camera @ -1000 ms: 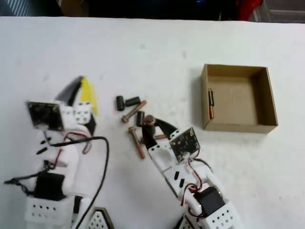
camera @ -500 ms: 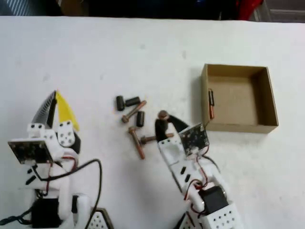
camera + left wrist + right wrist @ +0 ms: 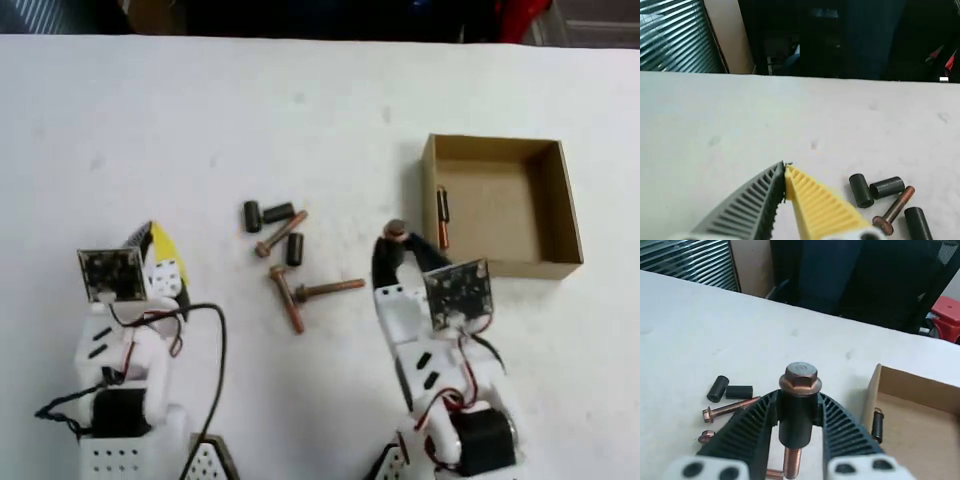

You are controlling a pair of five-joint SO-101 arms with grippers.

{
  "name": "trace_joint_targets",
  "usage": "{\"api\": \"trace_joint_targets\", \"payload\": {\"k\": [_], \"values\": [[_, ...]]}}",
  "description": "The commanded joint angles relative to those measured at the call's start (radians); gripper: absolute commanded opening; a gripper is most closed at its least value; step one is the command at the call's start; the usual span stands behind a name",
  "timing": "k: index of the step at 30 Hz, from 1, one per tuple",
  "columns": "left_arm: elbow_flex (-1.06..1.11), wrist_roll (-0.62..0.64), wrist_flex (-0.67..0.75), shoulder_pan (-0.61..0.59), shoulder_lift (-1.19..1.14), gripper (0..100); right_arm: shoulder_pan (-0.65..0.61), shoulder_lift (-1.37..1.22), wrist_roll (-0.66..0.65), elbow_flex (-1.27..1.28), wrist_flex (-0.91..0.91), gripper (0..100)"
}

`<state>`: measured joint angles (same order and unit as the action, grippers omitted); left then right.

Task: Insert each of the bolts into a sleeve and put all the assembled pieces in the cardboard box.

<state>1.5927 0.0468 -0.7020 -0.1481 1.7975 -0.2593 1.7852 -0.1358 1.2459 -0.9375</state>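
My right gripper (image 3: 394, 244) (image 3: 798, 406) is shut on a black sleeve with a copper bolt through it (image 3: 799, 410), held upright just left of the cardboard box (image 3: 560, 200) (image 3: 920, 390). One assembled piece (image 3: 442, 218) (image 3: 877, 424) lies inside the box by its left wall. Three loose sleeves (image 3: 252, 215) (image 3: 279, 212) (image 3: 294, 249) and three loose bolts (image 3: 280, 232) (image 3: 286, 298) (image 3: 328, 289) lie at the table's middle. My left gripper (image 3: 148, 234) (image 3: 784, 169), grey and yellow, is shut and empty, left of that cluster.
The white table (image 3: 330, 110) stretches bare behind the parts up to its far edge. In the left wrist view three sleeves (image 3: 860, 190) (image 3: 886, 186) and a bolt (image 3: 895, 210) lie beside the fingertips.
My right gripper has carried the sleeved bolt rightward, from over the loose parts to the box's left wall. The left arm has swung away from the parts and drawn back.
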Motion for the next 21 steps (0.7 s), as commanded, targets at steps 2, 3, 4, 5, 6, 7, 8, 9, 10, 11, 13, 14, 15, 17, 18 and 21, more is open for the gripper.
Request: {"api": "trace_joint_targets", "payload": {"k": [2, 3, 4, 5, 6, 7, 8, 9, 10, 11, 13, 14, 15, 17, 18, 21], "values": [[0.032, -0.008, 0.002, -0.002, 0.01, 2, 0.067, -0.001, -0.064, -0.14, -0.035, 1.8], [0.041, -0.008, 0.002, -0.002, 0.01, 2, 0.084, -0.015, -0.066, -0.152, -0.035, 1.8], [0.051, -0.009, 0.002, -0.002, 0.01, 2, 0.101, -0.038, -0.069, -0.161, -0.035, 1.8], [0.055, -0.011, 0.002, -0.004, 0.01, 2, 0.114, -0.068, -0.069, -0.173, -0.033, 1.8], [0.06, -0.012, 0.002, -0.007, 0.01, 2, 0.125, -0.111, -0.069, -0.187, -0.03, 1.8], [0.063, -0.012, 0.002, -0.008, 0.01, 2, 0.133, -0.159, -0.068, -0.206, -0.03, 1.8], [0.066, -0.012, 0.002, -0.008, 0.01, 2, 0.137, -0.211, -0.064, -0.229, -0.028, 1.8], [0.068, -0.012, 0.0, -0.008, 0.01, 2, 0.139, -0.262, -0.066, -0.252, -0.027, 1.8], [0.068, -0.012, -0.003, -0.008, 0.01, 2, 0.142, -0.314, -0.068, -0.275, -0.018, 1.8], [0.068, -0.012, -0.006, -0.008, 0.01, 2, 0.153, -0.364, -0.069, -0.298, -0.002, 1.8], [0.084, -0.014, 0.0, -0.007, 0.01, 2, 0.191, -0.46, -0.064, -0.344, 0.035, 1.8], [0.094, -0.014, 0.0, -0.004, 0.01, 2, 0.214, -0.506, -0.069, -0.365, 0.054, 1.8], [0.1, -0.014, 0.0, -0.002, 0.01, 2, 0.234, -0.549, -0.069, -0.385, 0.074, 1.8], [0.101, -0.014, 0.0, -0.002, 0.01, 2, 0.278, -0.634, -0.071, -0.423, 0.105, 1.8], [0.101, -0.014, 0.0, -0.002, 0.01, 2, 0.295, -0.679, -0.071, -0.442, 0.119, 1.8], [0.101, -0.014, 0.0, -0.002, 0.01, 2, 0.348, -0.812, -0.072, -0.503, 0.159, 1.8]]}}
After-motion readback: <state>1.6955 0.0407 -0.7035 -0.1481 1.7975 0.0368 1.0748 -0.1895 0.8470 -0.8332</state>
